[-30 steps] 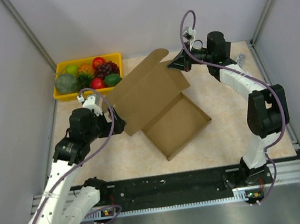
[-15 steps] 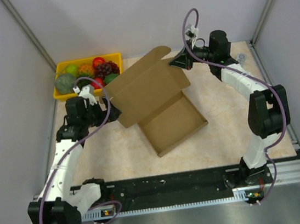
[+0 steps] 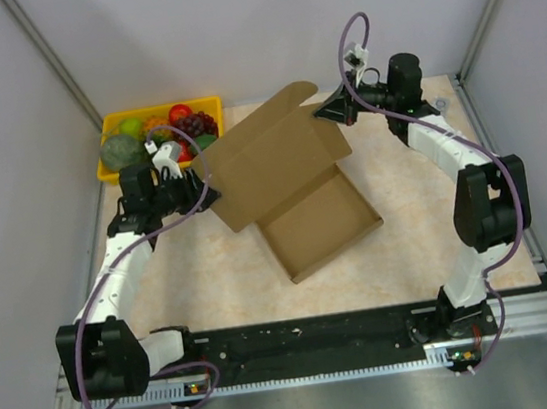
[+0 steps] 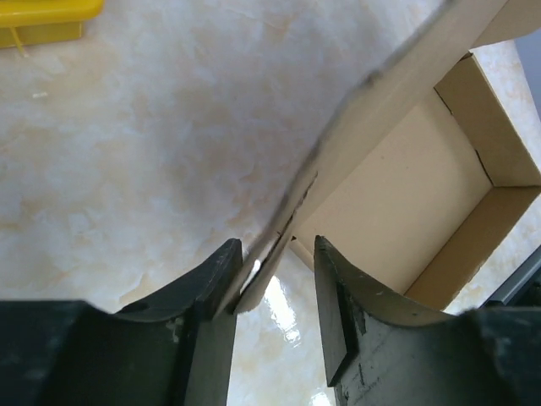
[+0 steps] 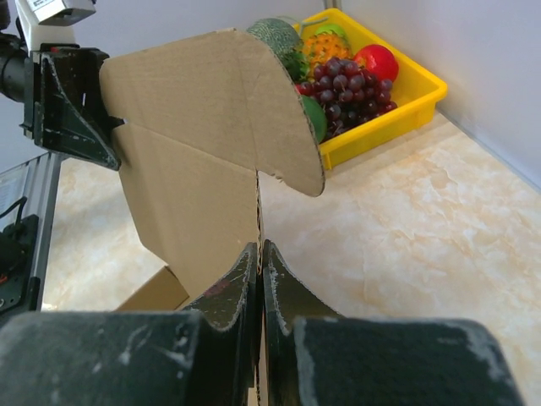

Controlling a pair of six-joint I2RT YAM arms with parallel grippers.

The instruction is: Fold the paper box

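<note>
Table (image 3: 409, 197): beige marble top, grey walls.
paper box (image 3: 274, 169): plain brown corrugated, mid-table; open base flat, lid raised, 1 rounded flap on top.
left gripper (image 4: 275, 275): jaws apart, straddling lid's edge.
right gripper (image 5: 259, 262): clenched on lid's far edge.

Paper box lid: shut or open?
Open. The lid stands raised, tilted off the box tray, whose inside is bare to view; the right gripper pinches its edge.
</note>
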